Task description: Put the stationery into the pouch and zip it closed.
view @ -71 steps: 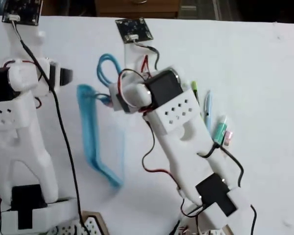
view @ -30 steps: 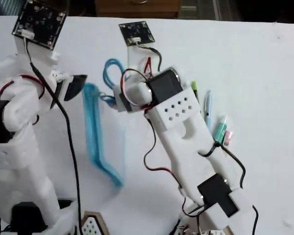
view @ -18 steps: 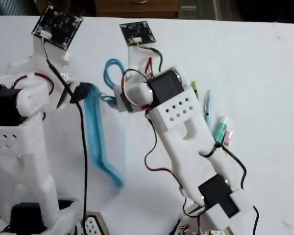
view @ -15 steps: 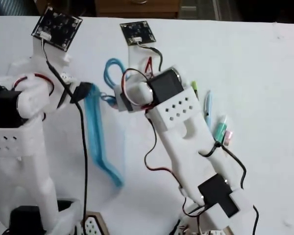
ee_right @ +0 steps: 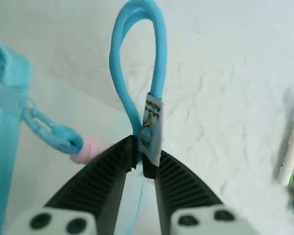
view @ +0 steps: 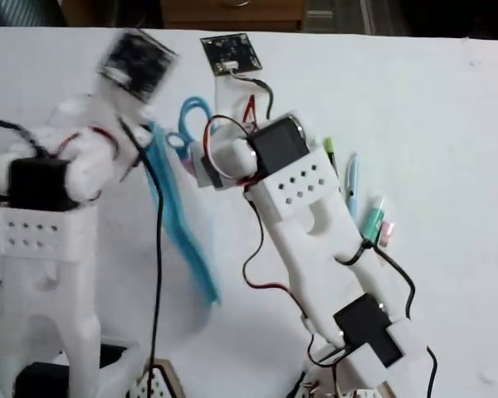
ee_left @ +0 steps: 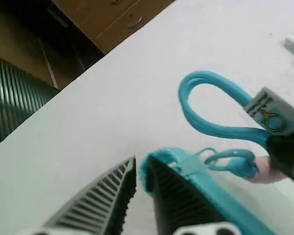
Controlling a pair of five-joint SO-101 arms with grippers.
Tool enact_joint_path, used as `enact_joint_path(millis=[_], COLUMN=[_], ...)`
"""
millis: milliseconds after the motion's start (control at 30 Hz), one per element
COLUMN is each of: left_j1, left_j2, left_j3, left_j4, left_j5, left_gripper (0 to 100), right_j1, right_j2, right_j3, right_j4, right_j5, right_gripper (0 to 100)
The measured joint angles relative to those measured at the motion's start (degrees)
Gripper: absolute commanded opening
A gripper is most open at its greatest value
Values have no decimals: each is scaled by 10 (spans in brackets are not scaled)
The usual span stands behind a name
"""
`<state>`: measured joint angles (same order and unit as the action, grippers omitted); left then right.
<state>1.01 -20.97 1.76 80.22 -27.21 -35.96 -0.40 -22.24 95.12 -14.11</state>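
Note:
The blue pouch [view: 181,236] stands on its long edge on the white table, slanting from back left to front right. In the left wrist view my left gripper [ee_left: 141,165] is shut on the pouch's upper end corner [ee_left: 162,155], close to the zipper pull [ee_left: 231,164]. From the high view this gripper [view: 148,143] sits at the pouch's far end. My right gripper [ee_right: 139,157] is shut on the pouch's blue wrist loop [ee_right: 137,58] at its grey label, just beside the zipper pull [ee_right: 63,139]. Several pens [view: 353,186] lie right of the right arm.
A pink piece [ee_right: 90,152] hangs by the zipper pull. The right arm's body [view: 315,232] lies between the pouch and the pens. A wooden cabinet [view: 232,12] stands past the table's far edge. Bare table stretches to the right [view: 448,149].
The left arm has swung up and right to the pouch's far end and closed on it. The pouch has turned, its near end shifting right. The right arm stayed on the loop.

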Motion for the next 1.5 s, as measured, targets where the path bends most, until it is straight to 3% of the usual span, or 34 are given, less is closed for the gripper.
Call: enact_joint_path(millis=[433,667,900,1133,1500], left_j1=[24,8,1,-18,-11], left_j2=[1,78,186,271,275], left_j3=[20,9,-124,-199,-207], left_j4=[-11,-54,-18,4,26], left_j5=[-17,71,103,110,110], left_gripper=[23,23,23,23,23], right_j1=[42,48,70,150,185], right_j2=[-11,-98,-227,-366,-426], right_j3=[-1,13,167,325,360], right_j4=[31,37,42,54,51], right_j5=[1,68,132,231,260], right_gripper=[17,17,16,16,32])
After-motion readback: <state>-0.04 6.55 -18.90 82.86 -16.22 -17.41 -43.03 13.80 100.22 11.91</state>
